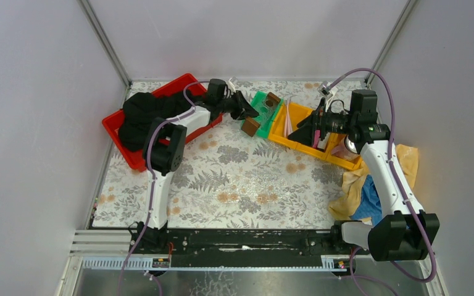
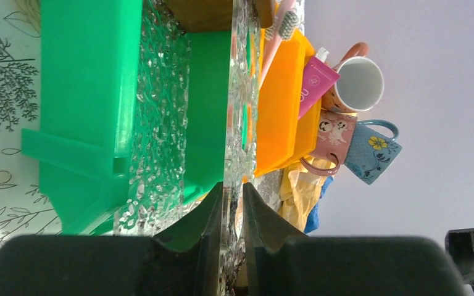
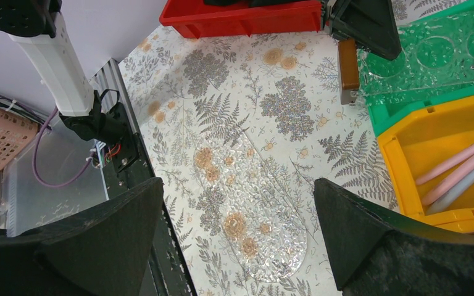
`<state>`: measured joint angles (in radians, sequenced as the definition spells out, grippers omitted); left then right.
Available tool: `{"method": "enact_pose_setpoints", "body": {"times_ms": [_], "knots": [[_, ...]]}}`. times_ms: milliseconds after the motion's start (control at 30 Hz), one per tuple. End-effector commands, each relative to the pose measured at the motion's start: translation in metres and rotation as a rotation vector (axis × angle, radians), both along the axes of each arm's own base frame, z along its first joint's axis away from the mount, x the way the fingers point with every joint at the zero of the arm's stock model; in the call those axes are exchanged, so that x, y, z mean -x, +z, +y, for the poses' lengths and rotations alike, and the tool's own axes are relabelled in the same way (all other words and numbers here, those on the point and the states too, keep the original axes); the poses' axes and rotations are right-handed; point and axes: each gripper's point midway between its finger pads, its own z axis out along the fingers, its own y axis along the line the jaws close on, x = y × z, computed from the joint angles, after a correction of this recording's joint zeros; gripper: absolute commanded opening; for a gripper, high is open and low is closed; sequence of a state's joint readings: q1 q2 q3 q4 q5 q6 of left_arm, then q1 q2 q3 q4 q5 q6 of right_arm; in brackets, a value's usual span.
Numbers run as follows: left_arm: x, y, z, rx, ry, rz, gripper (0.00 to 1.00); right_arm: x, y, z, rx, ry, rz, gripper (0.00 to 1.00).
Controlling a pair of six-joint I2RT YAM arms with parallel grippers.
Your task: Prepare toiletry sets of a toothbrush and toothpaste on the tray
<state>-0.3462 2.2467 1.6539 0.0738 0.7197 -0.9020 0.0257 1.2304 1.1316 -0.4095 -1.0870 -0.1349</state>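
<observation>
A clear textured tray with brown end blocks lies on the green bin at the back. My left gripper is shut on the tray's near edge, one finger on each face. Pale pink toothbrushes lie in the yellow bin beside it. A magenta toothpaste tube leans at that bin's far end. My right gripper hangs open and holds nothing, above the table just in front of the yellow bin.
Three mugs stand at the right end of the yellow bin: one white inside, one pink, one blue. A red bin of black cloth sits back left. A clear oval plate lies on the table. Yellow cloth lies right.
</observation>
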Motion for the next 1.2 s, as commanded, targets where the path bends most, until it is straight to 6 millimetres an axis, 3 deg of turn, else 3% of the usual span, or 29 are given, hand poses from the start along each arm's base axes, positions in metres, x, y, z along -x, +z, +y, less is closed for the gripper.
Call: {"method": "enact_pose_setpoints", "body": {"times_ms": [0, 300, 600, 833, 1067, 1167], "knots": [[-0.003, 0.042, -0.004, 0.111, -0.029, -0.098, 0.0, 0.002, 0.009, 0.001, -0.012, 0.023, -0.043, 0.99], [0.006, 0.114, 0.009, 0.272, -0.056, -0.217, 0.0, 0.004, 0.01, 0.002, -0.02, 0.031, -0.041, 0.99], [0.022, 0.146, 0.013, 0.31, -0.108, -0.275, 0.0, 0.008, 0.012, 0.003, -0.033, 0.051, -0.052, 0.99], [0.071, 0.163, 0.02, 0.253, -0.289, -0.298, 0.0, 0.029, 0.026, 0.008, -0.042, 0.19, -0.164, 0.99], [0.138, 0.156, 0.04, 0.15, -0.46, -0.388, 0.0, 0.041, 0.058, 0.011, -0.045, 0.285, -0.297, 0.99], [0.155, 0.15, 0.049, 0.086, -0.488, -0.43, 0.0, 0.045, 0.069, 0.012, -0.056, 0.314, -0.327, 1.0]]}}
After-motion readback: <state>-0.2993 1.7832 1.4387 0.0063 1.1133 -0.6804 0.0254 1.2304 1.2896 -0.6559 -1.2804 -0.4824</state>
